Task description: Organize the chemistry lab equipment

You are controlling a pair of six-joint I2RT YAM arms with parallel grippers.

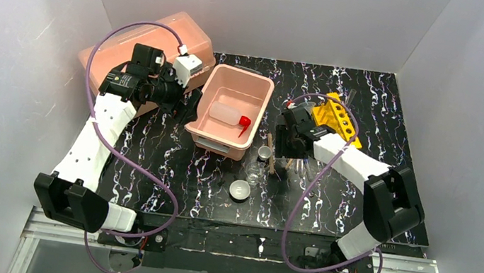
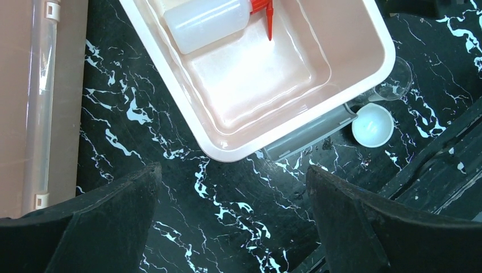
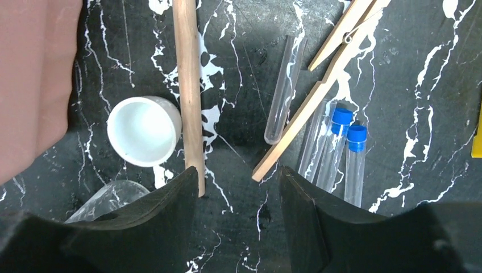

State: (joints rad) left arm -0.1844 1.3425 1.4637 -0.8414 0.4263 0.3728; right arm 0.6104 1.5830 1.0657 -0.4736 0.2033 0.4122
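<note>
Right jaws half-open and empty over the counter, between wooden stick (image 3: 186, 85) and wooden tongs (image 3: 307, 102); left jaws wide open, empty.
Risk: closing here may clip both ends or neither and knock the loose thin tube (image 3: 284, 91) rolling right. Squeeze bottle (image 2: 207, 23) already lies in the pink tub (image 2: 227, 154).

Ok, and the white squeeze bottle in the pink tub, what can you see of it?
The squeeze bottle has a translucent white, plastic-looking cylindrical body and a red cap with a thin red spout that bends sharply. It lies on its side on the floor of the open pink tub, cap end toward the right arm's side. Its base end sits close to one tub wall, though contact there is unclear. It is the only thing in the tub, and nothing holds it.
</note>
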